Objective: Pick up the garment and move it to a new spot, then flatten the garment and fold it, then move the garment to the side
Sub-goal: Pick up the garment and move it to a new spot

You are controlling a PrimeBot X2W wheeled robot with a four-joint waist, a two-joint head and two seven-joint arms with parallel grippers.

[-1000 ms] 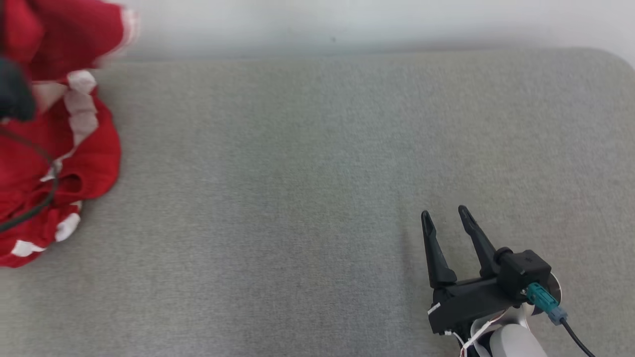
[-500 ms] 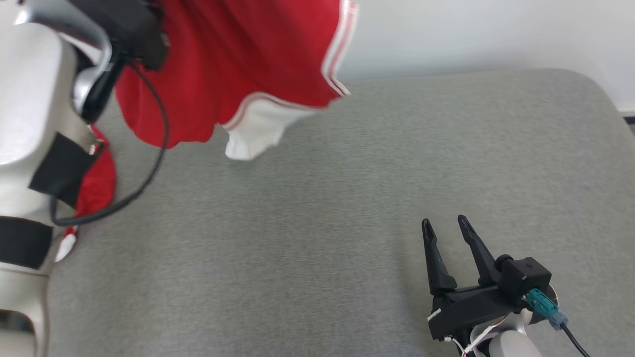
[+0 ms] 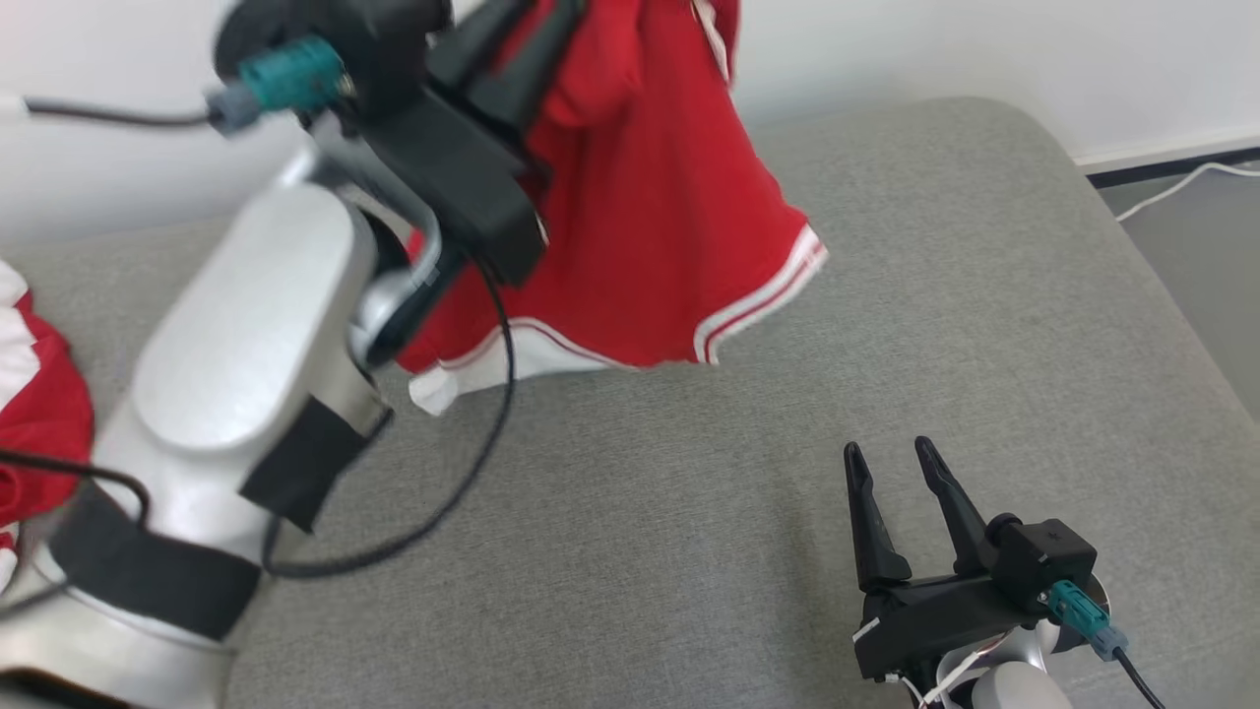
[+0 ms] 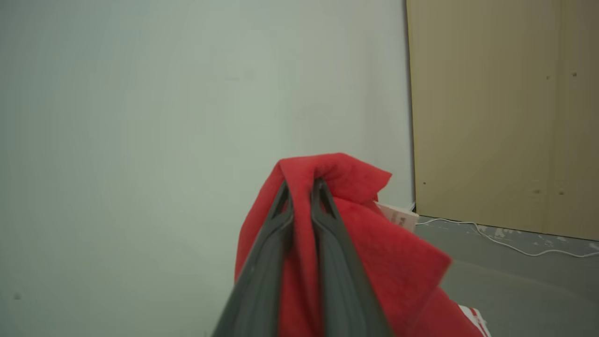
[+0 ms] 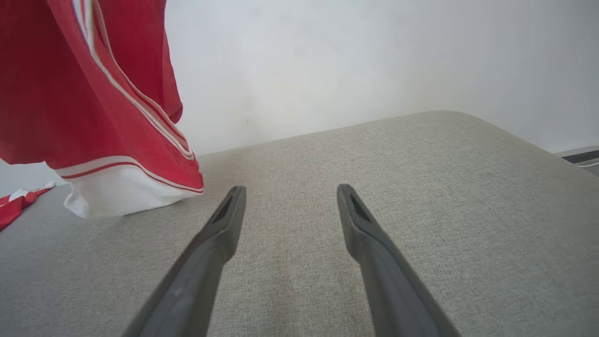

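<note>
Slippage worries us most: our left gripper [image 4: 302,183] pinches just a small fold of the red garment [image 3: 650,197], which hangs over the grey cushion [image 3: 689,551] (hem low enough to drag and tug free), while our right gripper [image 3: 886,445] sits wide and empty.

From my station I see a pale silver left forearm [image 3: 246,315] with black bands, a teal plug [image 3: 290,74] with thin black cable [image 3: 509,379], and long dark fingers [image 5: 374,252] on left gripper [image 4: 299,187] and right gripper [image 3: 888,449].
</note>
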